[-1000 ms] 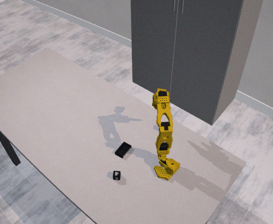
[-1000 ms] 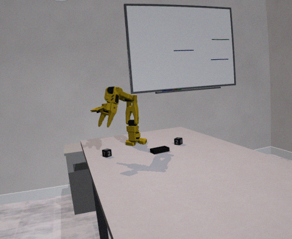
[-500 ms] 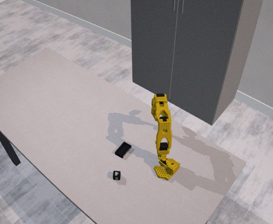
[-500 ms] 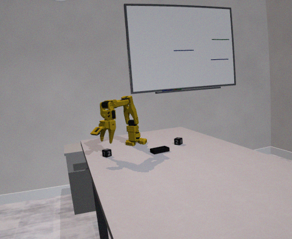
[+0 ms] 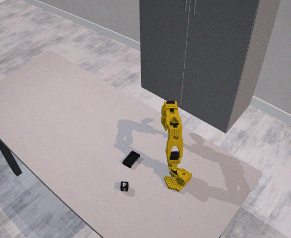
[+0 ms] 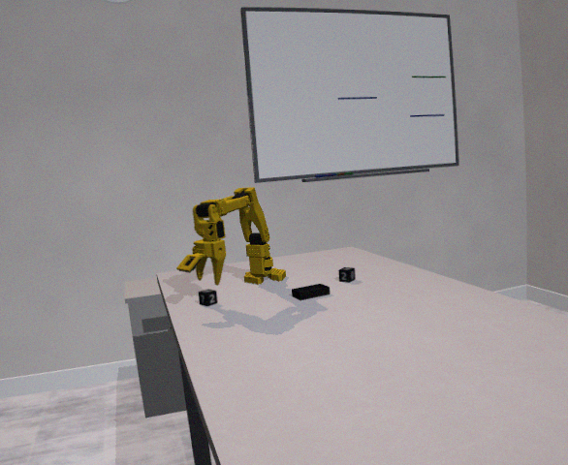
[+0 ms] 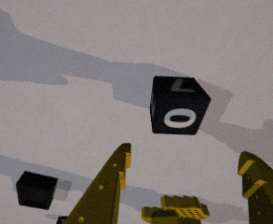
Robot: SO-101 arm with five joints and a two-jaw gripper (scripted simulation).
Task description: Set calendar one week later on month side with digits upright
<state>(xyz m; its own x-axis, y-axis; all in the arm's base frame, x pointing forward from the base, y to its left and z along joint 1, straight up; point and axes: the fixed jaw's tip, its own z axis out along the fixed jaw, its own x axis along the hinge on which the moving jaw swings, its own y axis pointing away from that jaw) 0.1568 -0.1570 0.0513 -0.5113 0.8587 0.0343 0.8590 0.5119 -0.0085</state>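
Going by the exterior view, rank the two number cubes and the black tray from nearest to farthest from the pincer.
1. The cube near the table's left edge, almost directly under the open, empty pincer.
2. The black tray, flat on the table to the right, past the arm's base.
3. The second cube, farther right still, beyond the tray.

Top looks down, exterior across, both sharing table (image 5: 63,123); wrist seemingly closest.
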